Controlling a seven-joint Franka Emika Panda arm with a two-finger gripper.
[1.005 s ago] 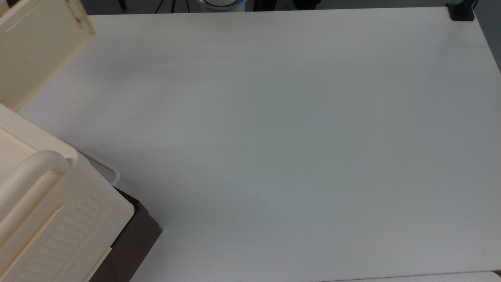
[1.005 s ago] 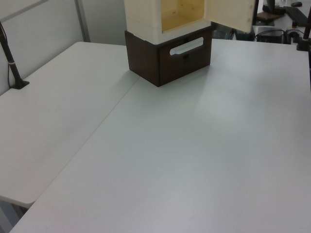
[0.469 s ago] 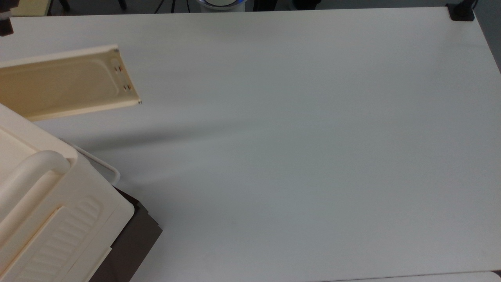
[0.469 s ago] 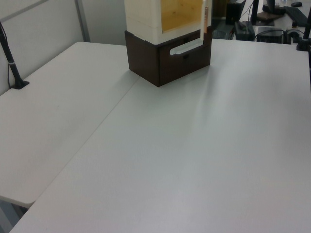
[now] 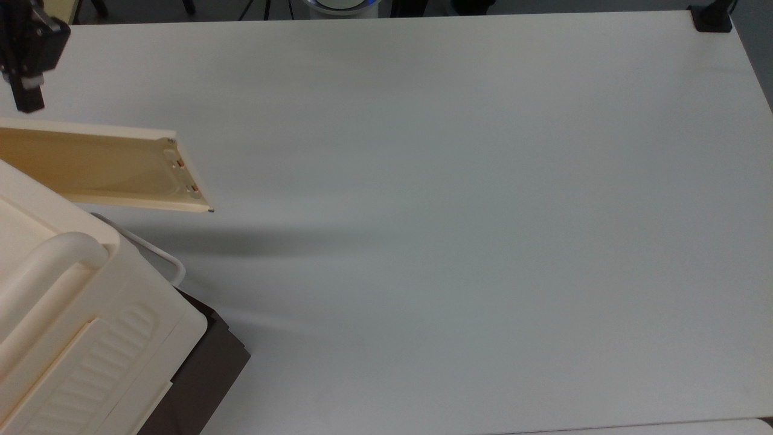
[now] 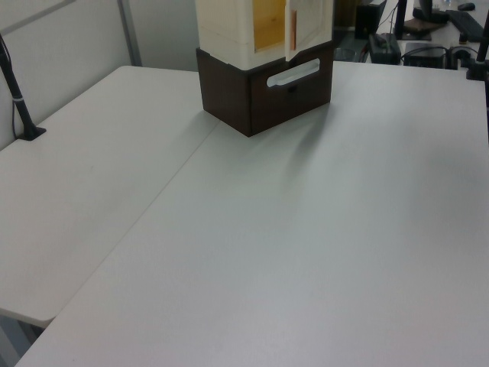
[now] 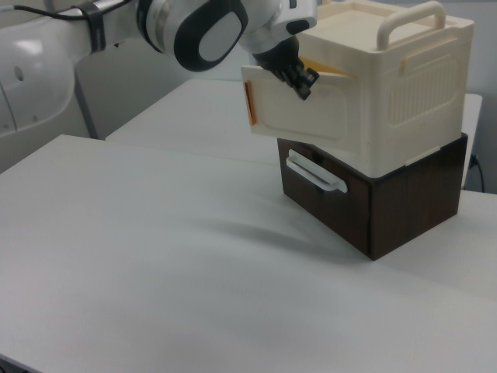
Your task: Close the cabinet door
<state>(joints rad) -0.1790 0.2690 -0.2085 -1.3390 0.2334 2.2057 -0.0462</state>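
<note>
cabinet door (image 7: 299, 116) partly swung in, gap to cabinet (image 7: 404, 93) left (claw (image 7: 299, 78) at door's outer face, upper centre of right view, finger state unclear)

cabinet (image 7: 404, 85) on table (image 7: 155, 256), cabinet door (image 7: 303, 116) ajar, pincer (image 7: 299, 78) against it

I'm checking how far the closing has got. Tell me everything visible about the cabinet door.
The cabinet door is a thin, flat cream-beige plastic panel with an orange-tan free edge and small reddish fittings near that edge. It stands upright and partly open, angled out from the cabinet, showing the yellowish interior. The gripper is against its outer face near the top.
</note>
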